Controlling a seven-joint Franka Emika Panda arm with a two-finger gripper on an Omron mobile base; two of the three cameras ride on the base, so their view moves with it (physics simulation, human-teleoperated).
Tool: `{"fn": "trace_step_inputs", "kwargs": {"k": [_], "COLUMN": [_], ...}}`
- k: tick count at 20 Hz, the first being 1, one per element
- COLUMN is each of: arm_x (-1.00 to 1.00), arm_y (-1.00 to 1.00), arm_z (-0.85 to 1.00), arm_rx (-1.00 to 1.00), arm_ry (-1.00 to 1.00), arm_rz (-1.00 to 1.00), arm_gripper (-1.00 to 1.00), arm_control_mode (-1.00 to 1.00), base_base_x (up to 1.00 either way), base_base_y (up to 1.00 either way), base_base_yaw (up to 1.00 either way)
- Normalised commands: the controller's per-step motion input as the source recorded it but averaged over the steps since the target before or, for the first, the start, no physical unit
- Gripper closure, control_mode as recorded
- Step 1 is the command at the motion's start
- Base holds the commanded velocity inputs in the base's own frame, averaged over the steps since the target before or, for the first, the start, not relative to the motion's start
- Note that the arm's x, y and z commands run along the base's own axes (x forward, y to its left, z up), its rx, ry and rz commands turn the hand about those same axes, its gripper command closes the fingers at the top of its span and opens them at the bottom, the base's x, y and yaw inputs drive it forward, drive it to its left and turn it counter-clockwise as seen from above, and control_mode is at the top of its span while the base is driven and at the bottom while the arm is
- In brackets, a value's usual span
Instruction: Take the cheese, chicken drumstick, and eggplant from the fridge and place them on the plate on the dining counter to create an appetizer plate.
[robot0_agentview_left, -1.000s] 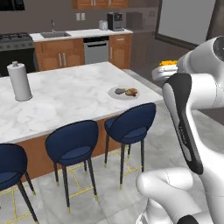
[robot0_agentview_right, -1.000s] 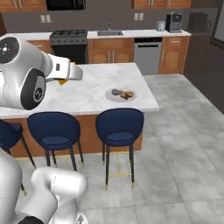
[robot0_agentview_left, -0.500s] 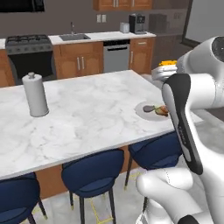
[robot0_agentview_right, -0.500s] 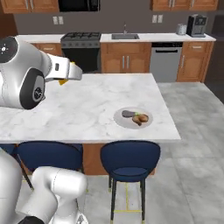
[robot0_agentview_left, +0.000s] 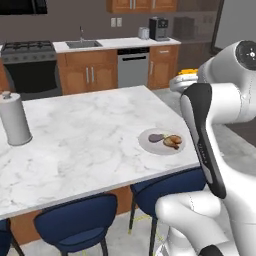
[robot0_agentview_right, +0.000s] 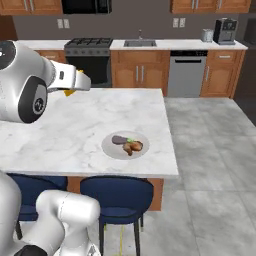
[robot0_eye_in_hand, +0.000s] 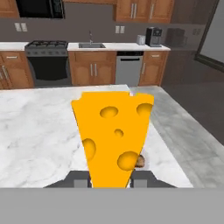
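You are seeing one cheese (robot0_eye_in_hand: 113, 135), one plate (robot0_agentview_left: 161, 142) carrying one eggplant (robot0_agentview_left: 155, 138), one chicken drumstick (robot0_agentview_left: 173, 141), three stools showing.

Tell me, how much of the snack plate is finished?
Two foods are done: the eggplant and chicken drumstick lie on the plate. The gripper is holding the cheese above the dining counter. Left: putting the cheese on the plate.

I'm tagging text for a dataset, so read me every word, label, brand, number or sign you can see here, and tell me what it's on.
None: no readable text in any view.
Cheese, plate, counter: no markings.
Coffee machine, stove, dishwasher: too small to tell whether they carry any label.
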Motion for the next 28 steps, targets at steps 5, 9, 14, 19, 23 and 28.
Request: {"fn": "trace_step_inputs", "kwargs": {"k": [5, 9, 14, 19, 23, 28], "arm_x": [0.0, 0.0, 0.0, 0.0, 0.0, 0.0], "arm_y": [0.0, 0.0, 0.0, 0.0, 0.0, 0.0], "arm_z": [0.0, 0.0, 0.0, 0.0, 0.0, 0.0], "arm_rx": [0.0, 0.0, 0.0, 0.0, 0.0, 0.0], "arm_ry": [0.0, 0.0, 0.0, 0.0, 0.0, 0.0], "arm_rz": [0.0, 0.0, 0.0, 0.0, 0.0, 0.0], "arm_gripper": [1.0, 1.0, 1.0, 1.0, 1.0, 1.0], "arm_control_mode": [1.0, 1.0, 1.0, 1.0, 1.0, 1.0], "base_base_x": [0.0, 0.23, 0.62, 0.42, 0.18, 0.1], "base_base_y": [-1.0, -0.61, 0.02, 0.29, 0.08, 0.0], "base_base_yaw": [0.01, 0.01, 0.01, 0.0, 0.0, 0.0]}}
